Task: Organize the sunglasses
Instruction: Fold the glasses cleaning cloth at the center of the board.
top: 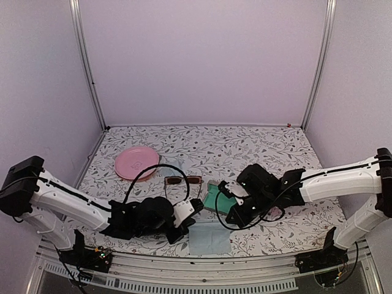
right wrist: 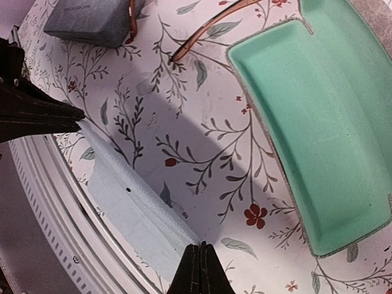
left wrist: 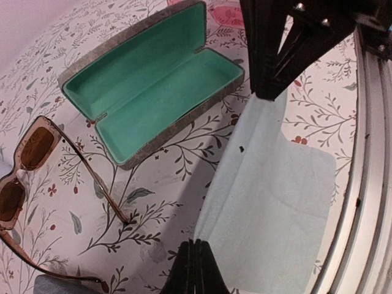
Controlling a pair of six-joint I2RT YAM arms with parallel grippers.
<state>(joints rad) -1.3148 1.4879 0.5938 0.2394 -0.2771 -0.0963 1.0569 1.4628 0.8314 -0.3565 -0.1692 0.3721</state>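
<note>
The sunglasses (top: 184,180), a thin frame with reddish-brown lenses, lie open on the floral table just behind an open case with a green lining (top: 213,197). The left wrist view has them at its left edge (left wrist: 27,160) beside the case (left wrist: 153,86). In the right wrist view only the ends of both temples show. A pale blue cloth (top: 208,240) lies near the front edge. My left gripper (left wrist: 197,245) is shut on its far left corner. My right gripper (right wrist: 201,247) is shut on its far right corner. The cloth's far edge (left wrist: 245,153) runs raised between them.
A pink plate (top: 136,162) sits at the back left. A closed blue-grey case (right wrist: 92,21) lies by the left arm. The table's metal front rail (top: 202,269) runs just in front of the cloth's near edge. Side walls close in the table.
</note>
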